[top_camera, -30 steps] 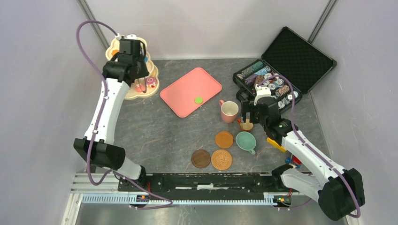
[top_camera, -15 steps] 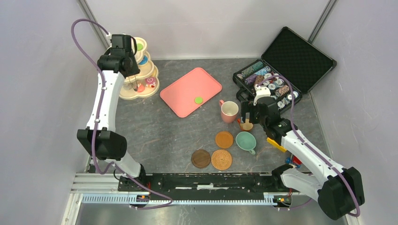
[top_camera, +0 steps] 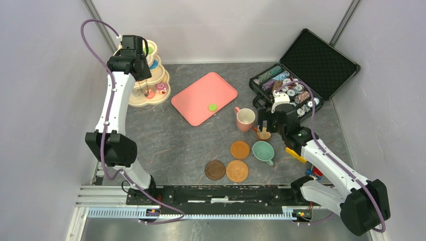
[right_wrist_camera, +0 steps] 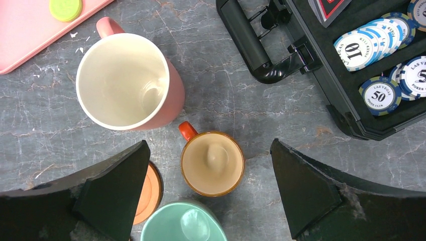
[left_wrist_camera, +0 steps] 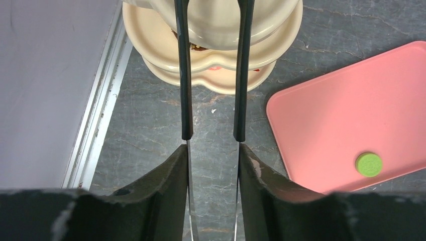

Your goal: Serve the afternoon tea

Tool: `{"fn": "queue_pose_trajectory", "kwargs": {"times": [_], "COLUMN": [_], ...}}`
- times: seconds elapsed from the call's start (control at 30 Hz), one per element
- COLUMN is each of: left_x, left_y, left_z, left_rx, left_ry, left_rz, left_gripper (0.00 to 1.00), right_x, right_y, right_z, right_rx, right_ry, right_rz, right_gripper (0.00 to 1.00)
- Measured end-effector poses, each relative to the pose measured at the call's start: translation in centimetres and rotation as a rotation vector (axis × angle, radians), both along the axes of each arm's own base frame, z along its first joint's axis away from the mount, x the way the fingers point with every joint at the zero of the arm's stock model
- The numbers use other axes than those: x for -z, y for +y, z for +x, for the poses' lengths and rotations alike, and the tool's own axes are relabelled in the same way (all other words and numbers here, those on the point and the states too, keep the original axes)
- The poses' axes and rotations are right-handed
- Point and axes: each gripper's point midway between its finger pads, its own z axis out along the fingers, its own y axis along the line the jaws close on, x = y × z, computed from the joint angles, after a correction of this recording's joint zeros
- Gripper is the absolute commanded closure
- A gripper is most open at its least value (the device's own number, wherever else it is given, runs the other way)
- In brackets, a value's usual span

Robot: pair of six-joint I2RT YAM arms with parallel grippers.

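Holding toy pastries (top_camera: 161, 88), cream three-tier scalloped stand (left_wrist_camera: 221, 83) sat far left; left gripper (left_wrist_camera: 211, 70) tips were in view, grip unclear; right gripper (right_wrist_camera: 209, 143) gaped wide over small brown cup (right_wrist_camera: 212, 163), untouched.

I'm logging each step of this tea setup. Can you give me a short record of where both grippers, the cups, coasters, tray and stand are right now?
left gripper: at the tiered stand, fingers apart, a pair of tongs between them
right gripper: open wide, over the brown cup
tray: pink, holds one green pastry
cups: pink cup, brown cup and teal cup all on the table, none on a coaster
coasters: three, bare, near the teal cup
chip case: open, far right corner
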Motion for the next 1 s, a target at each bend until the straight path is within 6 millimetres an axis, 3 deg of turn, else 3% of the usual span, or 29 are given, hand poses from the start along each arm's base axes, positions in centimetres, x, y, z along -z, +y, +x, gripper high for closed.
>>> {"fn": "queue_pose_trajectory", "kwargs": {"times": [0.43, 0.67, 0.83, 0.93, 1.0], "left_x": [-0.4, -3.6, -4.8, -2.7, 0.0], "left_y": [-1.3, -4.3, -9.0, -13.8, -17.0], "left_z": [0.0, -2.2, -4.3, -5.7, -7.0], "left_rx": [0.053, 0.177, 0.326, 0.461, 0.553], "left_ry": [-0.013, -0.102, -0.134, -0.074, 0.001], "left_rz": [-0.056, -0.158, -0.205, -0.21, -0.201], "left_gripper": [0.47, 0.47, 0.46, 0.46, 0.46], "right_x": [-0.3, -0.3, -0.3, -0.3, -0.3], "right_y": [0.0, -0.1, -0.1, -0.1, -0.1], "right_z": [0.1, 0.1, 0.1, 0.1, 0.1], "right_rx": [0.0, -0.001, -0.004, -0.005, -0.005], "right_ry": [-0.005, -0.008, -0.01, -0.009, -0.009], "right_rz": [0.002, -0.007, -0.011, -0.012, -0.013], "right_gripper": [0.02, 0.02, 0.02, 0.02, 0.02]}}
